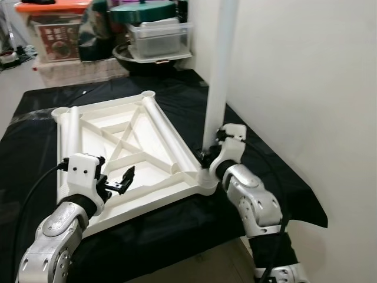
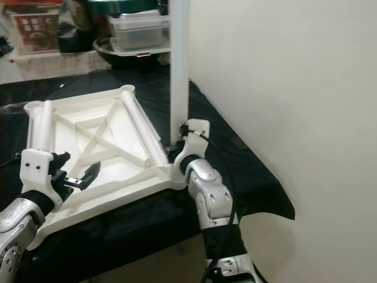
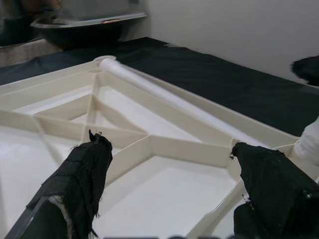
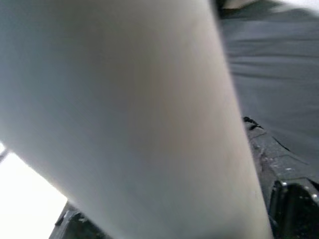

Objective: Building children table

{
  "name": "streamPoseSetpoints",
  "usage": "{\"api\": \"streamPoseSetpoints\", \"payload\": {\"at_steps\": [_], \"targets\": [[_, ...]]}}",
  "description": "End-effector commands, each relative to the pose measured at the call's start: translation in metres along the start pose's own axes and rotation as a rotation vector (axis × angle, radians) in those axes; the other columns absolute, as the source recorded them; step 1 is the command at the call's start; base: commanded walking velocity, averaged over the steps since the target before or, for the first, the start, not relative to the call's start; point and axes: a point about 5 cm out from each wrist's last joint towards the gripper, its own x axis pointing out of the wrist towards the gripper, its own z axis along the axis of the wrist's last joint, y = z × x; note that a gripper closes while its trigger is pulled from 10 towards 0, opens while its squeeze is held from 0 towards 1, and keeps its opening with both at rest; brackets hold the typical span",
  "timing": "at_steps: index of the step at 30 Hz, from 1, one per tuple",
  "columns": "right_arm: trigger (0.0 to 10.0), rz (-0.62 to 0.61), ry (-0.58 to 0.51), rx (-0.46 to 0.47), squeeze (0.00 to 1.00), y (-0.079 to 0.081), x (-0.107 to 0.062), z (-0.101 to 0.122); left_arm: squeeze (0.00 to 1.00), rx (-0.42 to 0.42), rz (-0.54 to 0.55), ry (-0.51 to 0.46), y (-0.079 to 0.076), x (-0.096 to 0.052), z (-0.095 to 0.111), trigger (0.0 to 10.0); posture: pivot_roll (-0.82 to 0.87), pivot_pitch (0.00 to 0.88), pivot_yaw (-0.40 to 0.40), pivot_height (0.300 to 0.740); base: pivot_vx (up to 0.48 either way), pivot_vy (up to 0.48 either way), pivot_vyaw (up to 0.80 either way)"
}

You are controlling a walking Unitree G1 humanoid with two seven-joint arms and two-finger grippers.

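Left eye view gives me the tabletop (image 1: 126,150) lying upside down on a black cloth (image 1: 259,159) that covers the work surface: a cream-white plastic slab with raised edges, diagonal ribs crossing in the middle and round sockets at the corners. One table leg (image 1: 219,71), a plain white tube, stands upright in the corner socket nearest the wall, and two more tubes of the same kind lie along the slab's edges, one on the far-left side (image 1: 69,132) and one along the right edge (image 1: 168,132). My right gripper (image 1: 207,154) is at the base of the upright leg, its black fingers closed around the tube just above the socket; the right wrist view is almost all blurred white tube at close range. My left gripper (image 1: 121,181) hovers over the near part of the slab with its fingers (image 3: 82,174) spread apart and nothing between them. Behind the cloth, a dark bowl (image 1: 138,62) holds a clear plastic box (image 1: 159,36) with a green lid (image 1: 142,10) on top; what is inside I cannot tell. Further left sits a storage bin with an orange lid (image 1: 50,7).
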Motion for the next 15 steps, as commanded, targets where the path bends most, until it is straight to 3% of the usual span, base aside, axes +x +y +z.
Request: {"api": "streamPoseSetpoints", "payload": {"at_steps": [1,2,4,5,6,7,14,15], "targets": [[10.0,0.241,-0.062,0.004,1.00,0.023,0.004,0.014,0.00,0.005,0.004,0.013,0.002,0.000,-0.003,10.0,0.03,0.000,-0.019,0.740,0.000,0.000,0.00],[10.0,0.503,-0.095,-0.060,0.00,0.033,-0.007,0.028,0.00,0.005,0.005,0.012,0.003,0.000,-0.003,10.0,0.03,0.000,-0.023,0.740,0.000,0.000,0.00],[10.0,0.552,-0.096,-0.076,0.00,0.034,-0.010,0.030,0.00,0.005,0.005,0.012,0.003,0.000,-0.003,10.0,0.03,0.000,-0.023,0.740,0.000,0.000,0.00],[9.7,0.788,-0.011,-0.197,0.00,0.038,-0.033,0.024,0.00,0.003,0.008,0.010,0.002,0.000,-0.003,10.0,0.03,0.000,-0.031,0.740,0.000,0.000,0.00],[9.7,0.788,-0.011,-0.197,0.00,0.038,-0.033,0.024,0.00,0.003,0.008,0.010,0.002,0.000,-0.003,10.0,0.03,0.000,-0.031,0.740,0.000,0.000,0.00],[4.8,0.849,0.049,-0.240,0.00,0.036,-0.038,0.017,0.00,0.000,0.011,0.008,0.002,0.000,-0.004,10.0,0.03,0.000,-0.034,0.740,0.000,0.000,0.00],[4.8,0.801,0.079,-0.217,0.00,0.031,-0.031,0.012,0.00,0.000,0.011,0.008,0.001,0.001,-0.005,10.0,0.03,0.000,-0.034,0.740,0.000,0.000,0.00],[1.8,0.794,0.095,-0.217,0.00,0.029,-0.029,0.009,0.00,-0.001,0.011,0.007,0.000,0.001,-0.005,10.0,0.04,0.000,-0.037,0.740,0.000,0.000,0.00]]}}
